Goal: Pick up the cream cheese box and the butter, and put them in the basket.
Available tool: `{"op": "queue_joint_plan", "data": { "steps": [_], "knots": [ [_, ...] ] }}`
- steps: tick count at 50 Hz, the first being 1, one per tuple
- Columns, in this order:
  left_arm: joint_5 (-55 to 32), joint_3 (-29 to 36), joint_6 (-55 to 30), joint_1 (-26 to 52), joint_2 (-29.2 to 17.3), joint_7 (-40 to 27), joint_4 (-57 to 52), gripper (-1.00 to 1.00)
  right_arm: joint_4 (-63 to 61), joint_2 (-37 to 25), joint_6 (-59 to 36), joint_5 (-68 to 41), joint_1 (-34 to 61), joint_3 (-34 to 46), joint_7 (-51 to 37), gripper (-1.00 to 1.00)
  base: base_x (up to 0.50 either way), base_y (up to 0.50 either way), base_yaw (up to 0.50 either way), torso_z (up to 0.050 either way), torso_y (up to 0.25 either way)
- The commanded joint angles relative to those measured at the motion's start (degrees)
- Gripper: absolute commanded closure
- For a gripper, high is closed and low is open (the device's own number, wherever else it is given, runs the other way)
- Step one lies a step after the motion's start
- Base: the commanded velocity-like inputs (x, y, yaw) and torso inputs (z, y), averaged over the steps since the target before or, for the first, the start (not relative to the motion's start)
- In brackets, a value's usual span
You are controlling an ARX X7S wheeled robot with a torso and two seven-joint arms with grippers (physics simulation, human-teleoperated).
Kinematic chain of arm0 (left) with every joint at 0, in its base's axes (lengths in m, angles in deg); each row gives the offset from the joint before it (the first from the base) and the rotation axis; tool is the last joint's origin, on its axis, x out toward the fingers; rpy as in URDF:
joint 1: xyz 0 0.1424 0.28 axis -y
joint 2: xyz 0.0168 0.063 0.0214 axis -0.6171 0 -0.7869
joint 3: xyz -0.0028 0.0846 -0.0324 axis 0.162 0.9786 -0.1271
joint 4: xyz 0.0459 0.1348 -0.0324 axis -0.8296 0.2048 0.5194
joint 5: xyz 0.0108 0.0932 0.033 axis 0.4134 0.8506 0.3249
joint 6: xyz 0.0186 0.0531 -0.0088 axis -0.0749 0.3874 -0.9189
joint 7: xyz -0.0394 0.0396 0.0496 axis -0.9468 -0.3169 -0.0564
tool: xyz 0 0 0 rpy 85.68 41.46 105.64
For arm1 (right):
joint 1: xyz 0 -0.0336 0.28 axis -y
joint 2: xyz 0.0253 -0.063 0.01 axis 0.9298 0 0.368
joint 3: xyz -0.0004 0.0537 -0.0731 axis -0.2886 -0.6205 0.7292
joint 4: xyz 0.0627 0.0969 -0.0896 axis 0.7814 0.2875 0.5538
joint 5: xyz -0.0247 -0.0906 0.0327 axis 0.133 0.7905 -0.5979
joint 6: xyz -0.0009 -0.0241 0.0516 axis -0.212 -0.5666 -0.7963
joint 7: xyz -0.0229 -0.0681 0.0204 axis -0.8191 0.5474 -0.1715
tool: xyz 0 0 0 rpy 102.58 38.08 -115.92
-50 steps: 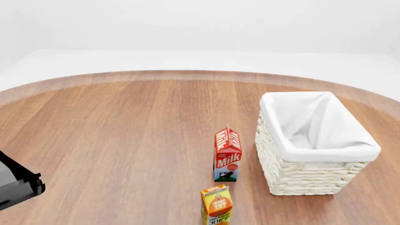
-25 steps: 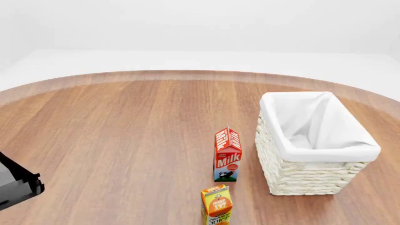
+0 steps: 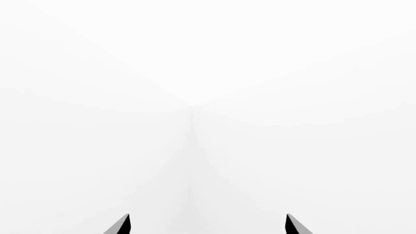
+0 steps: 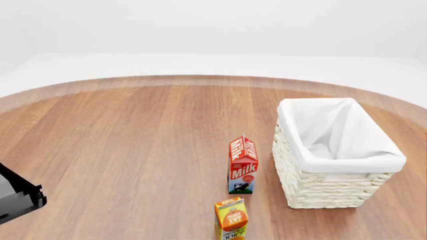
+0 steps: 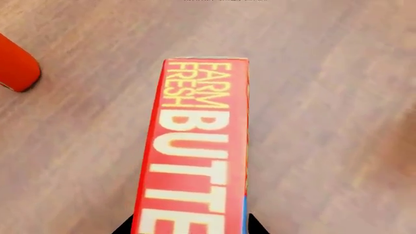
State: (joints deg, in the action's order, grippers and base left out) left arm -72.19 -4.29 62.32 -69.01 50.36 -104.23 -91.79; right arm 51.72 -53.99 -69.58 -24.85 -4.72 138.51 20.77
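Note:
The butter (image 5: 198, 146), a red box with yellow "FARM FRESH BUTTER" lettering, fills the right wrist view. My right gripper (image 5: 190, 227) has a dark fingertip against each long side of it and is shut on it, with blurred wood tabletop behind. The white wicker basket (image 4: 327, 187) with its cloth liner stands at the right of the head view. My left gripper (image 3: 206, 225) is open and empty, with its fingertips wide apart and facing blank white. The cream cheese box is out of view. The right gripper does not show in the head view.
A red milk carton (image 4: 243, 165) stands just left of the basket. An orange juice carton (image 4: 231, 219) stands nearer, at the frame's bottom edge. A black part of my left arm (image 4: 19, 196) shows at the lower left. A red object (image 5: 16, 68) lies beside the butter.
The black part of my left arm has sunk slightly toward the lower left of the head view. Nothing on the table has moved.

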Motion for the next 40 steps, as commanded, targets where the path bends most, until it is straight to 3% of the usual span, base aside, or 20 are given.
{"op": "queue_joint_plan", "data": {
  "steps": [1, 7, 11, 16, 26, 32, 40],
  "knots": [
    [0.23, -1.56, 0.23, -0.09, 1.22, 1.19, 0.09, -1.00, 1.69, 1.34, 1.22, 2.06, 0.78, -0.39, 3.60, 1.00, 0.00, 0.00, 0.00, 0.000, 0.000],
    [0.01, -1.78, 0.43, -0.25, 1.18, 1.16, 0.12, -1.00, -2.42, 0.74, 1.51, 1.02, 2.09, -2.42, 1.34, 1.00, 0.00, 0.00, 0.00, 0.000, 0.000],
    [0.03, -1.75, 0.39, -0.21, 1.17, 1.16, 0.08, -1.00, -12.21, 0.33, 0.04, -0.77, 5.65, -5.20, -5.25, 1.00, 0.00, 0.00, 0.00, 0.000, 0.000],
    [0.16, -1.72, 0.37, -0.27, 1.19, 1.15, 0.00, -1.00, -24.36, 1.24, -2.27, -9.03, 13.37, -11.53, -17.56, 1.00, 0.00, 0.00, 0.00, 0.000, 0.000],
    [0.24, -1.79, 0.38, -0.30, 1.19, 1.11, -0.12, -1.00, -34.15, 0.98, 0.00, -24.63, 28.48, -20.80, -32.06, 1.00, 0.00, 0.00, 0.00, 0.000, 0.000],
    [0.37, -1.71, 0.27, -0.34, 1.19, 1.13, -0.35, -1.00, -35.14, -2.02, 2.18, -28.63, 32.57, -24.52, -33.77, 1.00, 0.00, 0.00, 0.00, 0.000, 0.000],
    [0.57, -1.69, -0.11, -0.34, 1.18, 1.10, -0.79, -1.00, -35.53, -10.85, 4.42, -33.60, 38.07, -30.71, -34.24, 1.00, 0.00, 0.00, 0.00, 0.000, 0.001]
  ]
}}
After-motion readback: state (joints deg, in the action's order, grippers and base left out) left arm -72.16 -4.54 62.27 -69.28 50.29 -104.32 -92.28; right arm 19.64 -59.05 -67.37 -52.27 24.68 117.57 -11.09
